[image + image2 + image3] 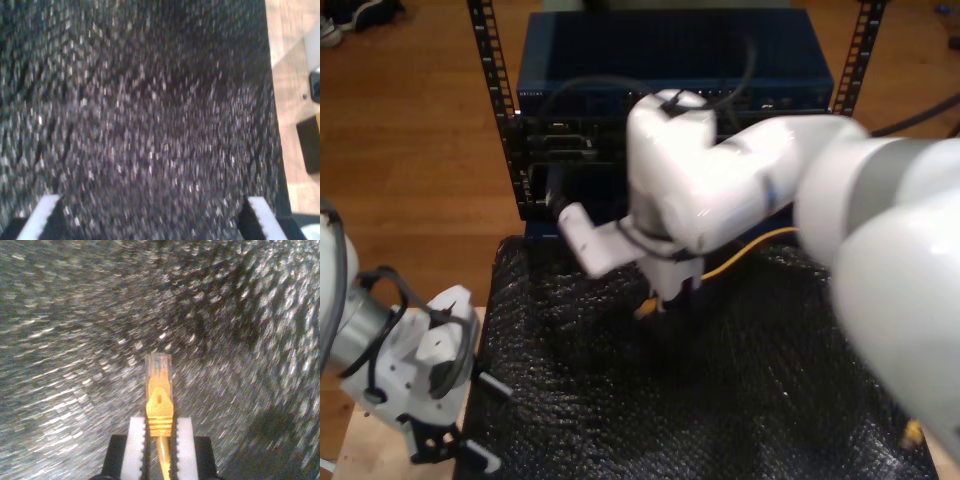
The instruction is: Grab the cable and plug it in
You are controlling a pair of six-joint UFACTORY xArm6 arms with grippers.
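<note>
Only the second wrist view gave me the plug up close: my second gripper [160,440] was clamped on the yellow cable [159,405], the white pads [136,447] squeezing the ribbed yellow boot while the clear plug tip stuck out past them toward 12 o'clock over the black textured mat [60,340]. The exterior view showed what that one could not, the cable trailing from the gripper [655,300] out toward 2 o'clock across the mat [720,400] and behind the big white arm [740,185], with the plug end hanging just above the mat, short of the dark blue equipment rack [675,60] at 12 o'clock. My first gripper [152,220] had its two white pads [42,215] spread wide apart with nothing between them but mat, and a strip of wooden tabletop [287,75] lay at the mat's edge. In the exterior view it [485,425] sat at 8 o'clock, well apart from the cable.
</note>
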